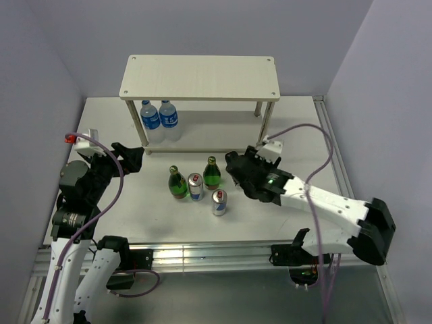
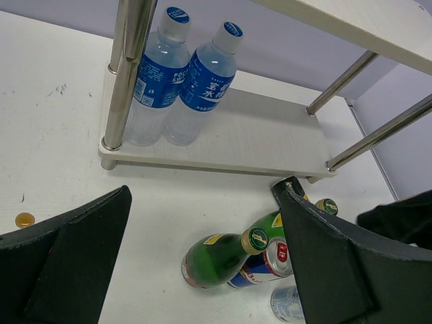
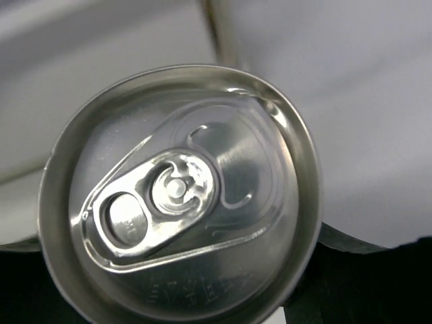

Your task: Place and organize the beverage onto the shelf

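while the left gripper (image 1: 135, 159) hangs over the left side of the table (image 1: 104, 125) with its fingers (image 2: 67, 263) spread wide, the right gripper (image 1: 237, 169) sits right of centre, in front of the shelf (image 1: 199, 77), pinching a can (image 3: 179, 196). the right wrist view shows only that can's silver top and pull tab from straight above, with the dark fingers (image 3: 378, 283) pressed at its lower sides. its label is hidden, so i cannot tell which drink it is.

four drinks stand upright on the table between the two grippers, in a loose cluster in front of the shelf. one green bottle (image 1: 177, 183) is on the left, with a silver can (image 1: 196, 187) just beside it. a second green bottle (image 1: 212, 174) is a little farther back on the right, and a second silver can (image 1: 219, 202) is nearest the arms.

on the shelf's lower board (image 2: 256, 135), at the left end, two water bottles (image 2: 158, 81) stand touching each other next to the leg (image 2: 125, 74). a small golden disc (image 2: 25, 219) lies on the table near the left finger in the left wrist view.
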